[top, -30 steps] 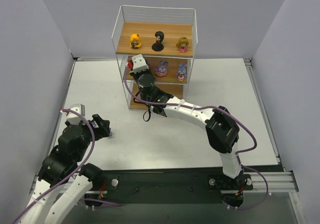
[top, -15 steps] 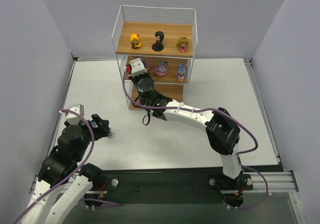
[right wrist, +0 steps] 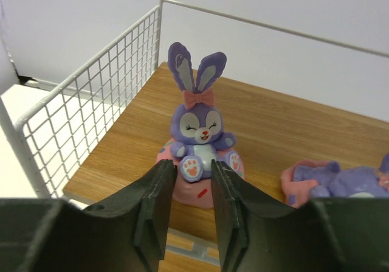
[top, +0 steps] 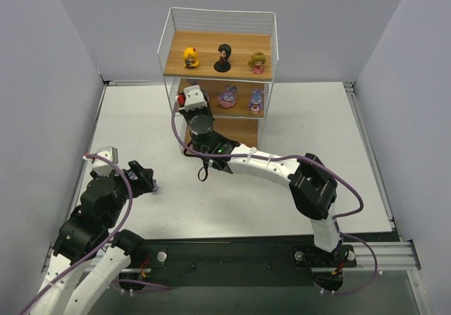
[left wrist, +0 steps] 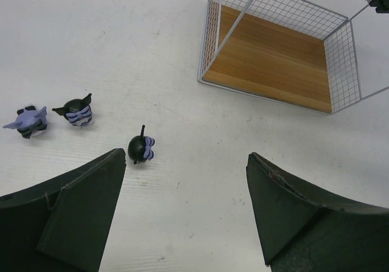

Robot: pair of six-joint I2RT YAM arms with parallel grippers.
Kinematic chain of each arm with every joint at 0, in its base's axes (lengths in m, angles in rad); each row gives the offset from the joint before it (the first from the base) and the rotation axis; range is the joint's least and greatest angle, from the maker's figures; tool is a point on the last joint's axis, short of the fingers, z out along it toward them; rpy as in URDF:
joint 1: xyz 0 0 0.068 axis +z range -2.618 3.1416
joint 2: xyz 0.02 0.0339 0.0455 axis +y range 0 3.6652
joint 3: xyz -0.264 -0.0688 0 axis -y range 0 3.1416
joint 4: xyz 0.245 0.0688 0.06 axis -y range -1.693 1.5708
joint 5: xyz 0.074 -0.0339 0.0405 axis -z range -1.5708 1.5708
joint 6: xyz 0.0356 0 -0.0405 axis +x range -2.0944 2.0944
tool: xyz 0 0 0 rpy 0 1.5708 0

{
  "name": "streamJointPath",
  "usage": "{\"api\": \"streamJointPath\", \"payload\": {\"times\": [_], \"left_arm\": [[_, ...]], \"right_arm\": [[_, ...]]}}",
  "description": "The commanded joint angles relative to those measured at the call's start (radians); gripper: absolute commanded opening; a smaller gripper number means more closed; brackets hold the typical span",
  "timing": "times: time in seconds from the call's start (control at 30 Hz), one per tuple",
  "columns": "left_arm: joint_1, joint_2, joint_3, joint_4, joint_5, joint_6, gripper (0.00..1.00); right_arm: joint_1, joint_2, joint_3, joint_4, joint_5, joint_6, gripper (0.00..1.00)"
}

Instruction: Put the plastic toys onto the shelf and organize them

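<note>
The shelf [top: 220,9] stands at the back of the table. Its top board holds a yellow doll [top: 190,56], a black doll [top: 223,58] and an olive-pink doll [top: 257,63]. The middle board [right wrist: 273,126] holds two bunnies [top: 227,96] at centre and right. A third purple-pink bunny [right wrist: 197,126] stands upright at its left end. My right gripper [right wrist: 193,168] is narrowly open just in front of its pink base. Three small dark blue-purple toys [left wrist: 141,148] lie on the table. My left gripper [left wrist: 185,156] is wide open and empty above them.
The shelf's bottom board [left wrist: 273,59] shows bare in the left wrist view. White wire mesh [right wrist: 91,120] closes the shelf's left side beside the right gripper. Grey walls [top: 42,82] enclose the table on three sides.
The right wrist has drawn back a little from the shelf's middle tier. The bunny stays on the board. The left arm has barely moved.
</note>
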Motion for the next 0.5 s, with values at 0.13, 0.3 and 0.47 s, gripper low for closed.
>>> {"api": "streamJointPath", "payload": {"times": [0.13, 0.3, 0.47], "left_arm": [[0.011, -0.006, -0.009, 0.034, -0.004, 0.020, 0.91], [0.012, -0.007, -0.009, 0.034, -0.002, 0.020, 0.91], [0.017, -0.010, -0.011, 0.035, 0.001, 0.020, 0.91]], "right_arm": [[0.007, -0.036, -0.007, 0.032, 0.036, 0.050, 0.50], [0.019, -0.088, -0.047, 0.032, 0.022, 0.058, 0.60], [0.034, -0.157, -0.098, 0.015, 0.011, 0.071, 0.64]]}}
